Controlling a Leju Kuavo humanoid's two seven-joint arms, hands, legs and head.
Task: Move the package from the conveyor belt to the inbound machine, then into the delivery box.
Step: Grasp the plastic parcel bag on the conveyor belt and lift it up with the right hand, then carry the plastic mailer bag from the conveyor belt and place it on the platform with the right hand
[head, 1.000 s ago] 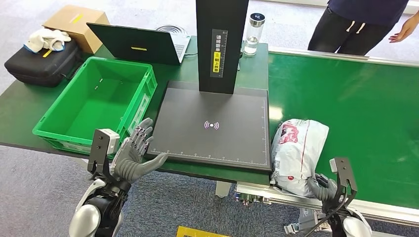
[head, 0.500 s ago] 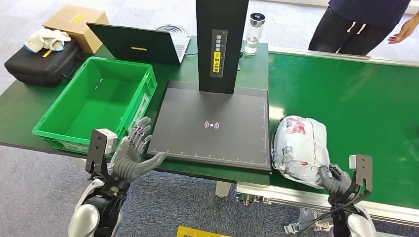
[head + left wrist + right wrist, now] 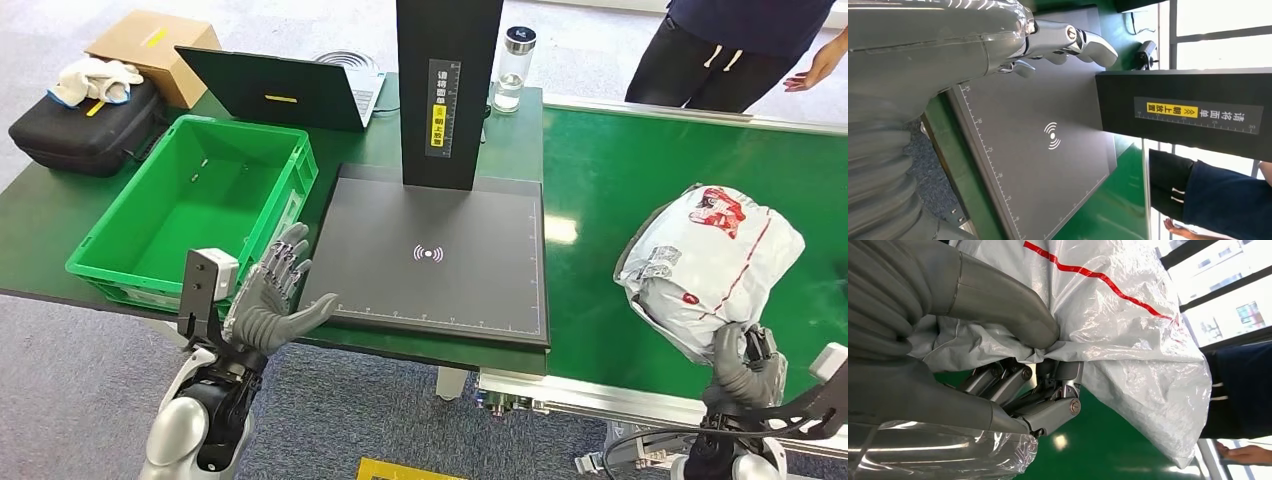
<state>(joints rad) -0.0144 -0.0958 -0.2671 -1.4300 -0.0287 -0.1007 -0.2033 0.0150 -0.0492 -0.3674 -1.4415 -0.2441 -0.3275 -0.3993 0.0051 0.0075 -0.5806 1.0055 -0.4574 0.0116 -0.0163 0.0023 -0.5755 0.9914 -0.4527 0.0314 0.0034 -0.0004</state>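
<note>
white plastic package, red markings: gripped at its lower edge by right hand, raised above green conveyor belt. left hand: fingers spread, holding nothing, at near corner of black scanner platform. green crate: nothing inside, left of platform.

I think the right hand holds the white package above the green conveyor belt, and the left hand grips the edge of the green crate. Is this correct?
Not entirely. The right hand does hold the white package above the green conveyor belt. But the head view shows the left hand open, gripping nothing, between the green crate and the dark scanner plate.
</note>
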